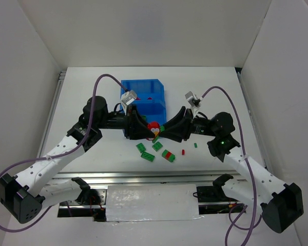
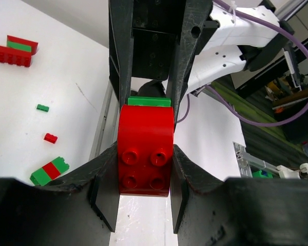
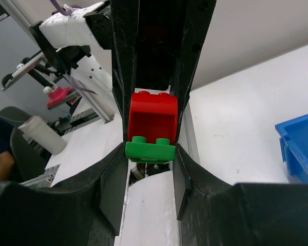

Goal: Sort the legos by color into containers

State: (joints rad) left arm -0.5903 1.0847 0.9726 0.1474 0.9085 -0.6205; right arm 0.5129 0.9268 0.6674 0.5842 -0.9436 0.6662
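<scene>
Facing each other just in front of the two-compartment blue bin [image 1: 143, 84], both arms reach inward, elbows out. The left end effector [image 2: 145, 169] pinches one red brick [image 2: 143, 133], and the right end effector [image 3: 150, 154] pinches the one green plate [image 2: 149, 101] stuck to it. At least six loose legos [image 1: 148, 156] dot the bench [image 1: 220, 87] before the bin.

From above, most of the red-green lego pair [image 1: 154, 126] shows between the left claw and right claw. The blue bin's [image 1: 142, 84] contents are too small to tell.
</scene>
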